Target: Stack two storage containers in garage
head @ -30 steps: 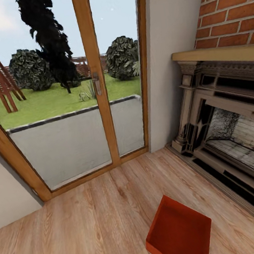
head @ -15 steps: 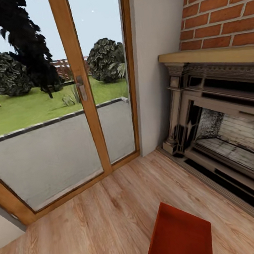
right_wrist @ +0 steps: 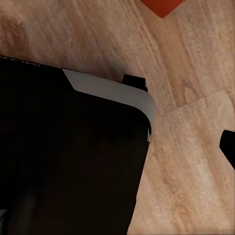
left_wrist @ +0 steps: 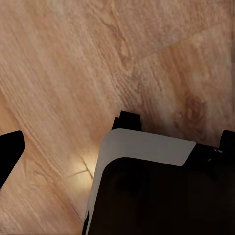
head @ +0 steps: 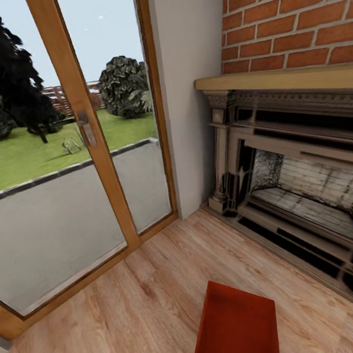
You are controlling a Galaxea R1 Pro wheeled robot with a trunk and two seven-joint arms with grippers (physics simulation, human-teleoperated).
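One storage container (head: 237,330), a red-orange open-topped bin, lies on the light wood plank floor (head: 133,316) of the living room, low in the head view and close in front of me. A corner of that container (right_wrist: 164,6) also shows in the right wrist view. One dark fingertip (left_wrist: 9,152) of the left gripper hangs over the planks, and one dark fingertip (right_wrist: 229,147) of the right gripper does the same. Neither fingertip touches anything. The opposite finger of the left gripper shows at the right edge of its wrist view, against my base.
An ornate dark fireplace (head: 307,193) under a red brick chimney (head: 288,11) runs along the right. A wood-framed glass door (head: 81,133) to a garden fills the left. My black and white base (left_wrist: 147,196) sits below both wrist cameras, also seen as the base (right_wrist: 73,147).
The head camera has turned to the right: the door has slid left and more of the fireplace shows. The container lies in the same place on the planks.
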